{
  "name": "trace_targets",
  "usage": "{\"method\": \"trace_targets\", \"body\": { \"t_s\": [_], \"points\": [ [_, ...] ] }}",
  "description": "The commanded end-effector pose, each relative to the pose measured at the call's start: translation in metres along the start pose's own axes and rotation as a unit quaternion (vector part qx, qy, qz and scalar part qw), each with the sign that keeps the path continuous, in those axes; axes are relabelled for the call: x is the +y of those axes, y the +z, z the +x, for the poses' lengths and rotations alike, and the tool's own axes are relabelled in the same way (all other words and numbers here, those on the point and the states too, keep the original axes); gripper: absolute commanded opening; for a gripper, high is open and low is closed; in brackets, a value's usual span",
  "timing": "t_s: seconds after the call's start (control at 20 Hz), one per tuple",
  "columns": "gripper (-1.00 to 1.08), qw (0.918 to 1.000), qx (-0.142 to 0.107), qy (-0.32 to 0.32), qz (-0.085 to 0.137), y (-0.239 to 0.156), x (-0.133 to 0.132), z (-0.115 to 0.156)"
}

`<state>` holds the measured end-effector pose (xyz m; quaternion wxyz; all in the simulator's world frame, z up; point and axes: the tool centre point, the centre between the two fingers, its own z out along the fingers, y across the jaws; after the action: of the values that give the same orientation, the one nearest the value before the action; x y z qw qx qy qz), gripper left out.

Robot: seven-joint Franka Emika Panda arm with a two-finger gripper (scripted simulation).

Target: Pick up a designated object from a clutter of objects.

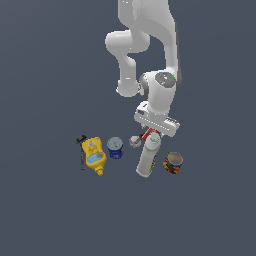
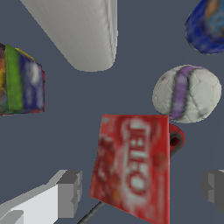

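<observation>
The designated object, a small flat red box (image 2: pixel 133 168) with white lettering, lies between my fingers in the wrist view, and there is a gap on each side of it. My gripper (image 2: pixel 140 188) is open around it; one grey fingertip (image 2: pixel 68 192) shows clearly and the other sits at the frame edge. In the exterior view the gripper (image 1: pixel 148 133) is low over the clutter, and only a sliver of the red box (image 1: pixel 146 134) shows beneath it. The white bottle (image 1: pixel 148 156) lies right beside the box.
Close around the box are the white bottle (image 2: pixel 83 35), a purple-white ball (image 2: pixel 186 94) (image 1: pixel 134 141) and a multicoloured can (image 2: pixel 22 81) (image 1: pixel 173 162). Toward the exterior view's left are a blue-lidded cup (image 1: pixel 115 147), a yellow bottle (image 1: pixel 94 155) and a thin black tool (image 1: pixel 82 150).
</observation>
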<state>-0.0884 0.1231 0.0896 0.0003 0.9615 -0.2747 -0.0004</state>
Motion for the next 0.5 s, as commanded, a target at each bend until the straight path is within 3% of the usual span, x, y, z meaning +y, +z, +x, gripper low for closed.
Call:
{"method": "trace_targets", "body": {
  "t_s": [0.0,0.45],
  "points": [
    [1.00,1.0000,0.000,0.000,0.000,0.000,0.000,0.000],
    [1.00,1.0000,0.000,0.001,0.000,0.026,0.001,-0.001]
  ]
}}
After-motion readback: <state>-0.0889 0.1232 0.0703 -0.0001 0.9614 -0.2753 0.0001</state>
